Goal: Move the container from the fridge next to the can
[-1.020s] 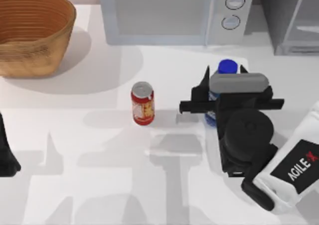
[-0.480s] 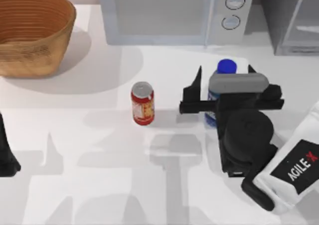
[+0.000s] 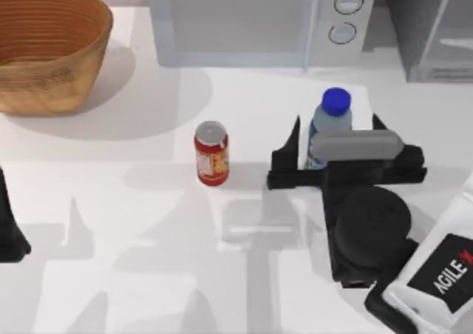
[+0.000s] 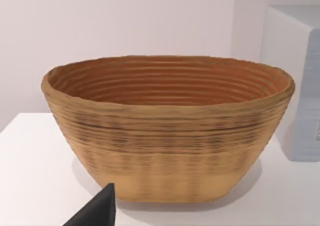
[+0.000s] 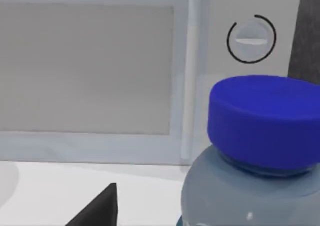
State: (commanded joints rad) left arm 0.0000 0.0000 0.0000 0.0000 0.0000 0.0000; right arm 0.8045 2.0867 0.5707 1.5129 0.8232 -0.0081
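Blue-capped bottle (image 3: 334,123) stands on our counter (image 3: 133,223) right of the can (image 3: 211,154), our right gripper's (image 3: 340,145) fingers released beside it.

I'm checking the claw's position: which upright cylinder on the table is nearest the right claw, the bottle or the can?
The blue-capped container: it stands just beyond the right claw, while the red can stands apart, farther toward the table's left.

One container (image 3: 332,121), one can (image 3: 211,153), one basket (image 3: 50,47), one microwave (image 3: 259,22).
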